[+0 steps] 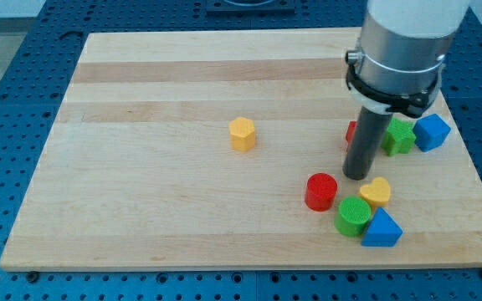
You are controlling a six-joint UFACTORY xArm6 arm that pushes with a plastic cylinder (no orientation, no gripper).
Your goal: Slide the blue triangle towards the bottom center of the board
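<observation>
The blue triangle [382, 229] lies near the board's bottom edge at the view's lower right, touching a green cylinder [354, 216] on its left. A yellow heart [376, 192] sits just above them. My tip [357, 175] stands on the board above and to the left of the yellow heart, about 70 pixels up-left of the blue triangle and apart from it. A red cylinder [321, 191] sits left of and a little below the tip.
A yellow hexagon [243, 134] sits near the board's middle. At the right, a green block [400, 135] and a blue cube [431, 131] sit side by side; a red block [351, 131] is partly hidden behind the rod. The wooden board [141, 209] lies on a blue perforated table.
</observation>
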